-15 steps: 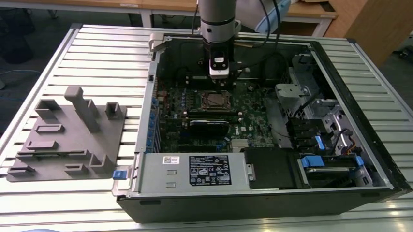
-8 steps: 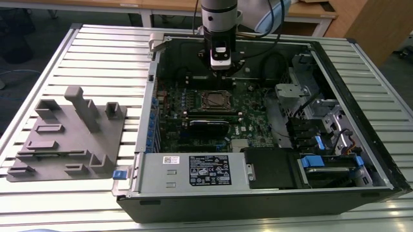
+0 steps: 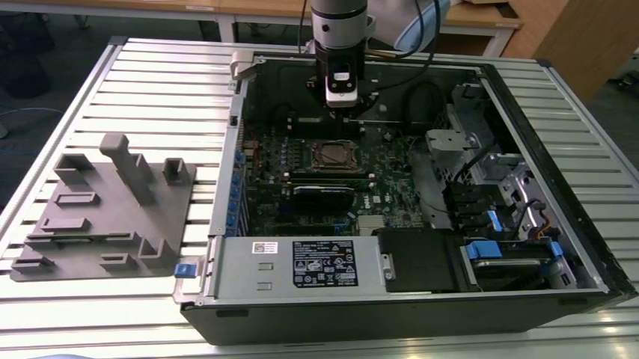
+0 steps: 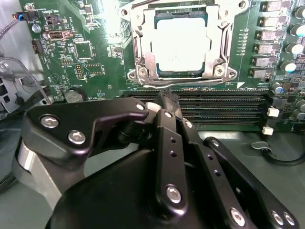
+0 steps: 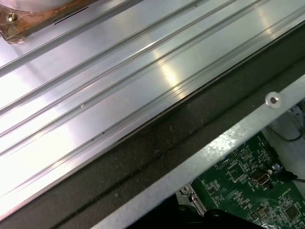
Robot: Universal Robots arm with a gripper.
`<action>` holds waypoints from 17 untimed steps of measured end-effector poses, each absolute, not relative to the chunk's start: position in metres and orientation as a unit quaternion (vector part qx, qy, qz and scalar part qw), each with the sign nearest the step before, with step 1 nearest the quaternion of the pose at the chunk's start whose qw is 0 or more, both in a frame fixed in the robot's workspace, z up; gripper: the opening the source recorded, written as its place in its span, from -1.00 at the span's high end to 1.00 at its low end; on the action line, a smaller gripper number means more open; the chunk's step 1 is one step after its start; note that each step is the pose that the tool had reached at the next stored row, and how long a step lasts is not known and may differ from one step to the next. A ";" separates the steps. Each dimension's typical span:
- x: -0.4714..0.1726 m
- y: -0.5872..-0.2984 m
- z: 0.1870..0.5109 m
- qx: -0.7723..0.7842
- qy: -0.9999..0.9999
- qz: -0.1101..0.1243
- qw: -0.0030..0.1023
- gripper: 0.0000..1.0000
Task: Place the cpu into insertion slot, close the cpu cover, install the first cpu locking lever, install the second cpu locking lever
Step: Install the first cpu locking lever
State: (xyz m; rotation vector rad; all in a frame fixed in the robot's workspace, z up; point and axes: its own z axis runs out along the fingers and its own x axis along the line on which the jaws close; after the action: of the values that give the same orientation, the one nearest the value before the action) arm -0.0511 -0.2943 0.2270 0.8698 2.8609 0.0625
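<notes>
While my gripper (image 3: 340, 101) hangs inside the open computer case (image 3: 420, 299) near its far wall, the exterior view shows the insertion slot (image 3: 333, 155) mid-motherboard (image 3: 390, 176); the ribbed metal surface (image 3: 140, 97) carries a grey fixture (image 3: 110, 209), wooden desks beyond.

In the second wrist view my fingertips (image 4: 167, 98) press together, empty; the cpu (image 4: 181, 45) sits seated, the cpu cover (image 4: 138, 47) around it. I should keep any push slow and square.

The first wrist view shows the surface's ribs (image 5: 119, 71).

A slatted metal table (image 3: 150, 82) is seen carrying an open computer case (image 3: 399, 299) and, beside it, a grey fixture block (image 3: 105, 217).
</notes>
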 end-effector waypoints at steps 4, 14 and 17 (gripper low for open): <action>-0.051 -0.294 0.227 0.290 0.954 0.020 0.076 0.79; -0.051 -0.294 0.227 0.290 0.954 0.020 0.076 0.79; -0.051 -0.294 0.227 0.286 0.955 0.019 0.075 0.79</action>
State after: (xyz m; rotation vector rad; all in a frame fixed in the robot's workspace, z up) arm -0.0511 -0.2943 0.2269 0.8589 2.8647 0.0565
